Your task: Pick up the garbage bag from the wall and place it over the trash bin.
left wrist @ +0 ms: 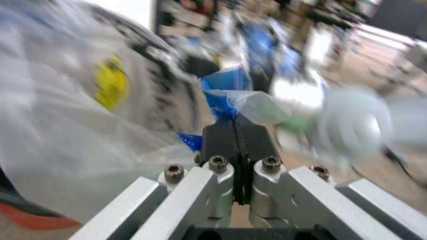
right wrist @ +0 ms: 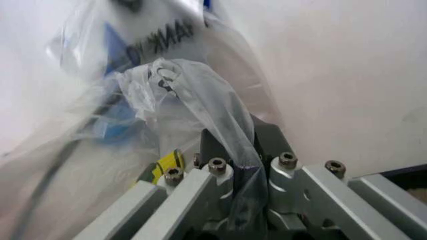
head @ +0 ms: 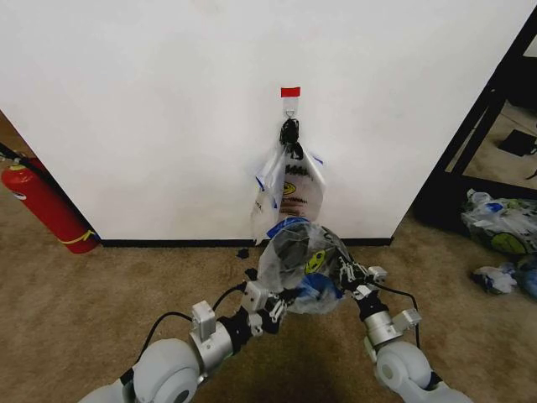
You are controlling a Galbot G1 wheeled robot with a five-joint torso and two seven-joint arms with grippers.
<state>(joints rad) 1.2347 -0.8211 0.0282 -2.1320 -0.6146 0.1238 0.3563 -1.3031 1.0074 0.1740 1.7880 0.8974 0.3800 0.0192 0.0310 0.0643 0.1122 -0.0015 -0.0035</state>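
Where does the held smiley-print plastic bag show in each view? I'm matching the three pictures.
Head view: the thin translucent whitish garbage bag hangs centre, stretched between both hands, below the bags hooked on the white wall.
Left wrist view: spread ahead of the shut left hand.
Right wrist view: pinched in the right hand.
Shared landmark: the bag's yellow smiley.

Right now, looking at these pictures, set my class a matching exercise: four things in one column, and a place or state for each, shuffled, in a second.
1 garbage bag
2 fire extinguisher
3 red tape
4 bunched bags

a on the wall above the hook
b stretched between both grippers
c hanging from the hook
d on the floor at the wall's left end

Pairs: 1-b, 2-d, 3-a, 4-c
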